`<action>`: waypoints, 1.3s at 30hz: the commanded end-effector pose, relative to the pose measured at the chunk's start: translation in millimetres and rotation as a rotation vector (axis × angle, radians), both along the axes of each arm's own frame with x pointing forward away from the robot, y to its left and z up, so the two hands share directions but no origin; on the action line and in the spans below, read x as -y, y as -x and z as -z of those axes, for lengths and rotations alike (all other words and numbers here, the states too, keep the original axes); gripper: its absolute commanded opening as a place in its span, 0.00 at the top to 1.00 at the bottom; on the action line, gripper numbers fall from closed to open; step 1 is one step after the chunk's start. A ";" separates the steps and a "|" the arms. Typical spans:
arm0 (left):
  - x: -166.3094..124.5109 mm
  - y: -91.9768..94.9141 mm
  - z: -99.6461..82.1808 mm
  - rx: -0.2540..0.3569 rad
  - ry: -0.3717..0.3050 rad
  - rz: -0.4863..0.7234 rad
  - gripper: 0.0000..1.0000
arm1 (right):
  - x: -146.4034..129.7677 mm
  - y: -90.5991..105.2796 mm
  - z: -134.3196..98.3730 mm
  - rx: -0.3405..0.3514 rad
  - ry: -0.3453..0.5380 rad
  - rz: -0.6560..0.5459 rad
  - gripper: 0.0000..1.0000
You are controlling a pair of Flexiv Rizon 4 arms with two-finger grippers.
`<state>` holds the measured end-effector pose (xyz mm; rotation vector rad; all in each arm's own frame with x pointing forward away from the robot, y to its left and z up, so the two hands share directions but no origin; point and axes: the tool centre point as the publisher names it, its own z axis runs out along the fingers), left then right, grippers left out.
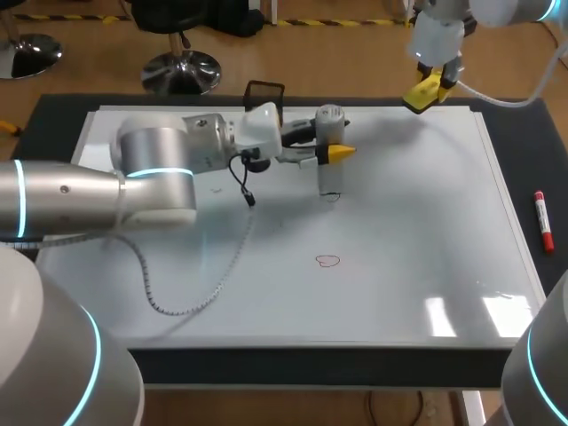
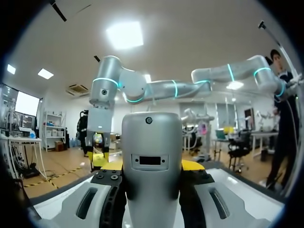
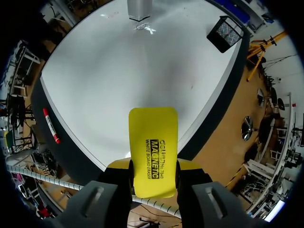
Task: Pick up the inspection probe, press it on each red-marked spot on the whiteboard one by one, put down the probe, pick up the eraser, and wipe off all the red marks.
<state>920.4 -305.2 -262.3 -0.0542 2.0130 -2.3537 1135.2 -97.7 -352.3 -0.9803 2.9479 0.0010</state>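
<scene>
Right now my left gripper (image 1: 338, 153) is clamping the grey cylindrical inspection probe (image 1: 329, 180), upright, its tip just above the white rectangular whiteboard's (image 1: 417, 231) far middle. My right gripper (image 1: 424, 94) is gripping the flat yellow eraser (image 3: 153, 148) above the far right edge. A red scribbled mark (image 1: 327, 261) is sitting nearer.

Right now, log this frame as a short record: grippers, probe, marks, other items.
left gripper: shut on the inspection probe
probe pose: upright, tip just above a drawn mark on the whiteboard
right gripper: shut on the eraser, raised near the board's far edge
red mark: not wiped, nearer the front edge
red marker: lying beside the board's right edge
mesh holder: at the far edge
</scene>
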 end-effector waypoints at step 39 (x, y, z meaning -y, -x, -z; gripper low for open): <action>6.5 -11.5 37.1 -0.069 -0.034 0.015 1.00 | 0.0 -1.1 -1.3 -0.003 0.005 -0.001 1.00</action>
